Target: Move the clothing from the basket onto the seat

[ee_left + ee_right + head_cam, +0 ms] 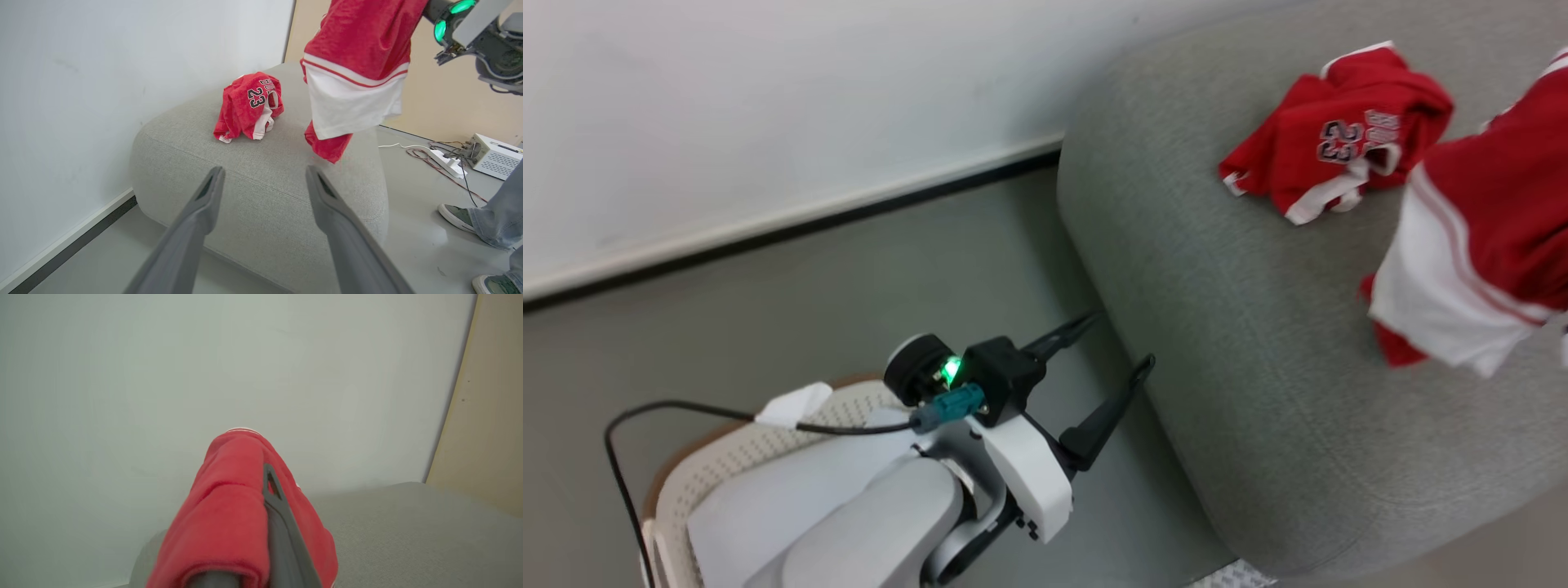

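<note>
Right fingers (278, 522) clamp red clothing (229, 506) over the seat (184, 151); left fingers (202, 204) spread apart, empty.

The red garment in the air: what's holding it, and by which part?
The right gripper pinches the hanging garment by a bunched red fold; left gripper open, empty.

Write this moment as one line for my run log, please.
left gripper: open, empty | right gripper: shut on hanging garment over seat | crumpled garment: lying on seat | basket: beneath left arm
</note>
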